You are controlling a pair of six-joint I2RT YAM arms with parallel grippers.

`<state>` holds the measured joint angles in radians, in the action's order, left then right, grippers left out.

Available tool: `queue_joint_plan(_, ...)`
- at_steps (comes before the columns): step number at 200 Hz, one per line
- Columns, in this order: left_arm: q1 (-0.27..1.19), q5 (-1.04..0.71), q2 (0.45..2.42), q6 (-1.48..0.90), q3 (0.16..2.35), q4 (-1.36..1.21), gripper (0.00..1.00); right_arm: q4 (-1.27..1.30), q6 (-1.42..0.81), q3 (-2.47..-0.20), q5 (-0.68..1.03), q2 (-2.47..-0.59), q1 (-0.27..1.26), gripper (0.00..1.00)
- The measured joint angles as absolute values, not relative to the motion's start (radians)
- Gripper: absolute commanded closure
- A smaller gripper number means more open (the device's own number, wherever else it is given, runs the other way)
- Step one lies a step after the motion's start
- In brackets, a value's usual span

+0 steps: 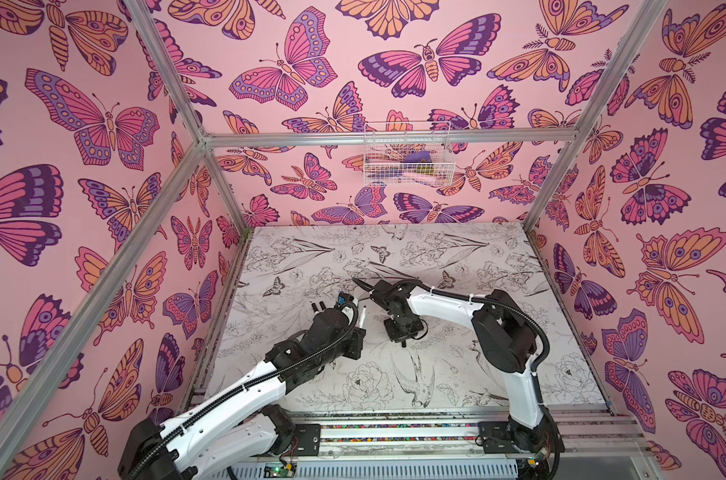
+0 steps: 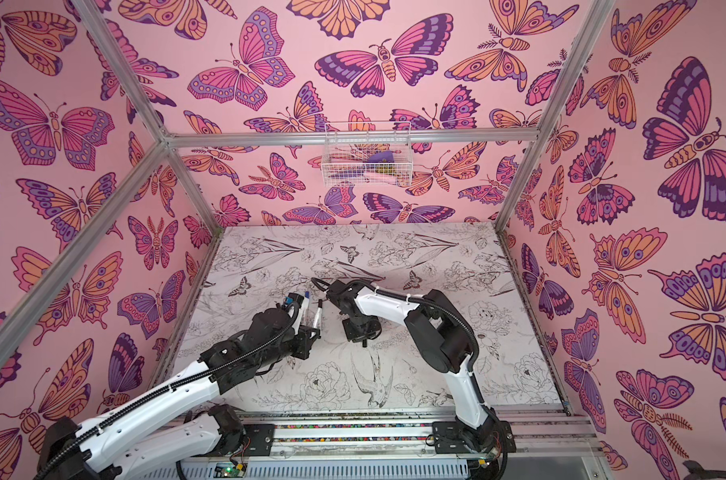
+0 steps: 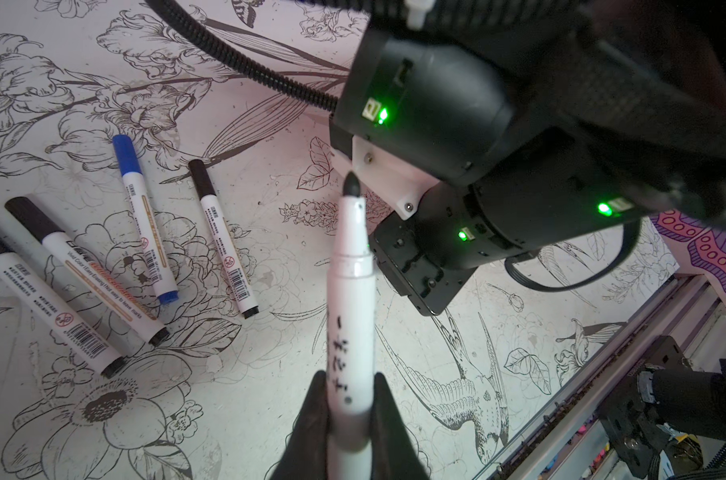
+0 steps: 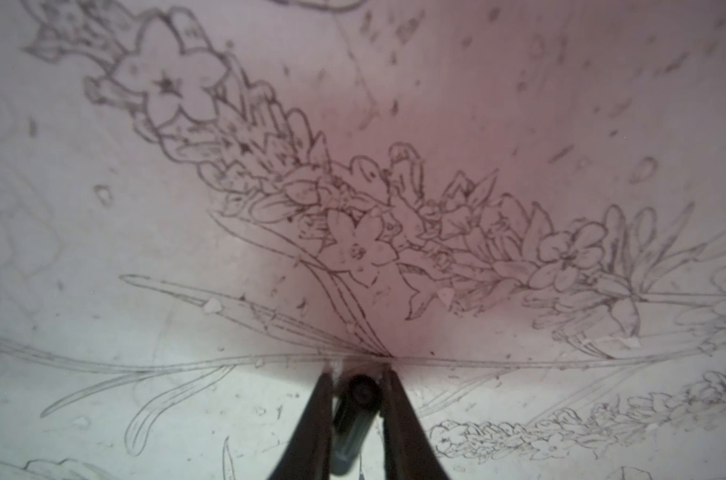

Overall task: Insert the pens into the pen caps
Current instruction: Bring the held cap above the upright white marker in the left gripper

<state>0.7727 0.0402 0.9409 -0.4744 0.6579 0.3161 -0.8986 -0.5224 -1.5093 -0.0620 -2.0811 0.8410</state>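
Black-fingered left gripper (image 3: 351,415): we log it clamped on the lower barrel of a white pen (image 3: 350,291). The pen's bare dark tip points away from the fingers, clear of the table. In both top views that pen (image 2: 316,316) stands tilted in the gap between the two wrists.

Right gripper (image 4: 358,374): we log it aimed down at the table, its two dark fingers (image 4: 317,415) closed against either side of a black cap (image 4: 359,395). The cap's round end faces the surface. We cannot tell whether it touches.

Loose stock, left wrist view: we count four pens with caps on, lying flat in a loose fan beside the left arm, well apart from the right gripper. One is a blue-capped pen (image 3: 145,220); the rest are three black-capped pens (image 3: 222,237).

Table (image 1: 498,332): a pale sheet printed with line-drawn flowers, birds and butterflies.

Wire basket (image 1: 407,153): white, hung on the back wall.
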Motion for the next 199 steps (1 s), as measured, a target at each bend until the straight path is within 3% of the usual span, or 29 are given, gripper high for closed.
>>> queue_joint_plan(21, 0.773, 0.024, 0.951, -0.456, 0.661, 0.318, 1.0, -0.851, -0.532, -1.459, -0.047, -2.042, 0.83, 1.0)
queue_joint_plan(92, 0.775, -0.101, 1.005, -0.392, 0.665, 0.314, 1.0, -0.685, -0.576, -1.263, 0.083, -1.745, 0.692, 1.0)
queue_joint_plan(135, 0.799, -0.152, 1.017, -0.37, 0.665, 0.287, 1.0, -0.419, -0.657, -1.223, 0.209, -1.493, 0.684, 1.0)
queue_joint_plan(199, 0.8, -0.16, 1.016, -0.371, 0.665, 0.24, 1.0, -0.219, -0.74, -1.176, 0.344, -1.472, 0.705, 1.0)
